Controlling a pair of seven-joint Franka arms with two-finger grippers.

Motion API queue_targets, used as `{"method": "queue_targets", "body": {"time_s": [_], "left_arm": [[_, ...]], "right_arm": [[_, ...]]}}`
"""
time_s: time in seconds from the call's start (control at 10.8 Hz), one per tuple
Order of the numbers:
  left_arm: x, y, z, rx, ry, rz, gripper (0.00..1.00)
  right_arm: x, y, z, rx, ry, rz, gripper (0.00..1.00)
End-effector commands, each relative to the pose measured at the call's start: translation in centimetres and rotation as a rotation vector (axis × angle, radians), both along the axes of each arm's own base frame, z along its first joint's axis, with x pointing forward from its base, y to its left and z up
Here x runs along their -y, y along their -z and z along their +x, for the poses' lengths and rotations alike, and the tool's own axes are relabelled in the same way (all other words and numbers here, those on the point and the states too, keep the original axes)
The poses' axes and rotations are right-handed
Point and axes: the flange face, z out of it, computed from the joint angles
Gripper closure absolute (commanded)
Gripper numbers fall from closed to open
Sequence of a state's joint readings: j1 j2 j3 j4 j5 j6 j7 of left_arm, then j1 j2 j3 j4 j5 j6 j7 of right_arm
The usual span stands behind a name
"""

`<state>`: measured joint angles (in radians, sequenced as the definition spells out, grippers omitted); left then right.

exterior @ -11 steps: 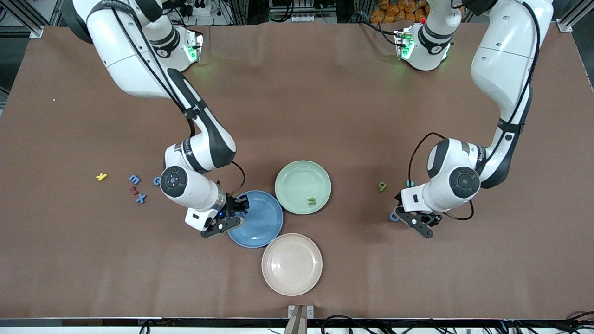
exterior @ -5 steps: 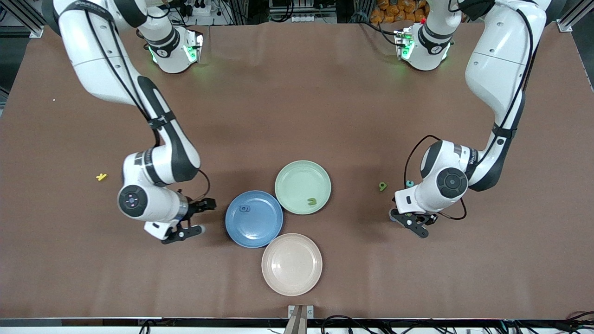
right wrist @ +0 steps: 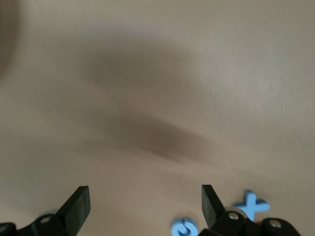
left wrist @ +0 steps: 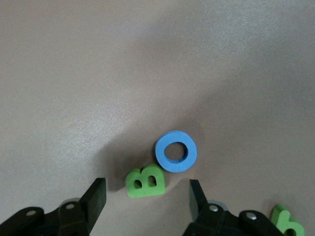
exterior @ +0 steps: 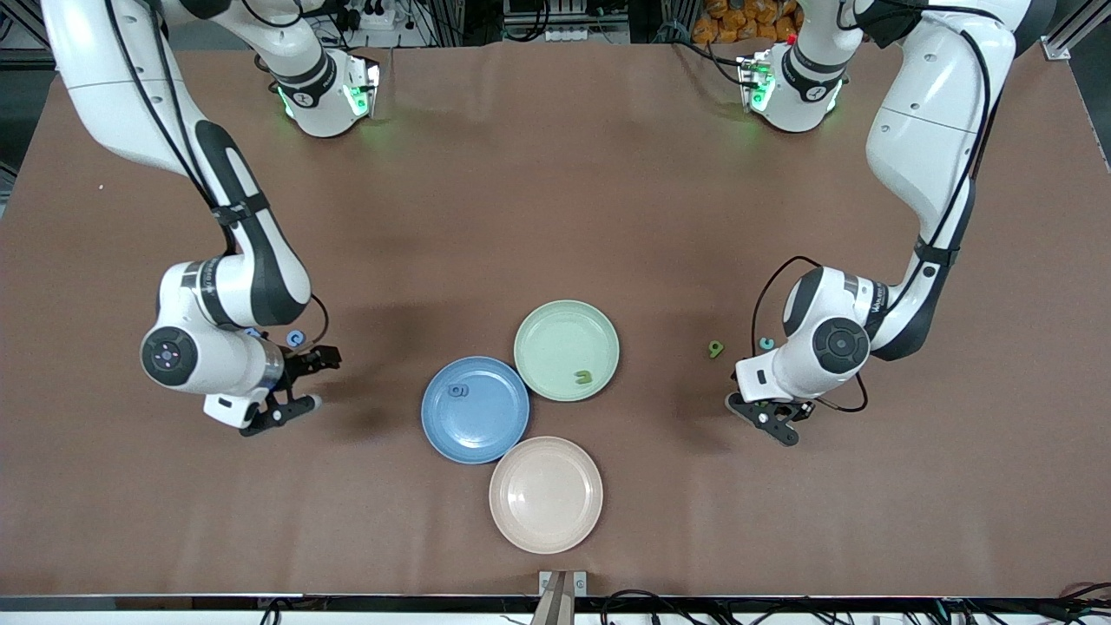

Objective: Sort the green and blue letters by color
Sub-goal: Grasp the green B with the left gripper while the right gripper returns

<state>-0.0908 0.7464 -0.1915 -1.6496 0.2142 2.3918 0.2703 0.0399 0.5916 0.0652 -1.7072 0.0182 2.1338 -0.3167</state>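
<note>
On the worktop (exterior: 555, 174): blue O (left wrist: 175, 151) and green B (left wrist: 145, 180) are framed, touching, by the left hand (left wrist: 147, 196), spread wide; blue X (right wrist: 250, 204) is seen beside the right hand (exterior: 295, 386), likewise wide and empty.

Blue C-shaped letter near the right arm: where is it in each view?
Front view: the blue C letter lies on the table toward the right arm's end, beside the open right gripper.
Right wrist view: it lies close to one of the fingers, next to a blue X letter.
Left wrist view: not in it.
Shared landmark: the right gripper, seen in the front and right wrist views.
</note>
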Motion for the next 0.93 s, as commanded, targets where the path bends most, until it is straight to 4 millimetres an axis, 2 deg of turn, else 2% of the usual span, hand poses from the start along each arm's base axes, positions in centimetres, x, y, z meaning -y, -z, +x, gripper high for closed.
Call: {"method": "queue_targets", "body": {"time_s": [0.0, 0.19, 0.56, 0.74, 0.84], "left_arm": [[0.1, 0.3, 0.4, 0.018, -0.016, 0.005, 0.24], [0.1, 0.4, 0.4, 0.018, -0.016, 0.004, 0.25], [0.1, 0.7, 0.4, 0.02, -0.016, 0.002, 0.26], [0.1, 0.7, 0.4, 0.02, -0.016, 0.002, 0.34], [0.1, 0.6, 0.4, 0.022, -0.016, 0.002, 0.43]], "right_arm": [[4.2, 0.6, -4.9, -0.009, -0.1, 0.017, 0.0], [6.6, 2.0, -6.0, 0.004, -0.19, 0.038, 0.0], [9.3, 3.3, -7.5, 0.005, -0.347, 0.065, 0.0], [9.8, 2.2, -8.3, 0.022, -0.395, 0.049, 0.0], [10.0, 1.7, -9.1, 0.025, -0.429, 0.019, 0.0]]}}
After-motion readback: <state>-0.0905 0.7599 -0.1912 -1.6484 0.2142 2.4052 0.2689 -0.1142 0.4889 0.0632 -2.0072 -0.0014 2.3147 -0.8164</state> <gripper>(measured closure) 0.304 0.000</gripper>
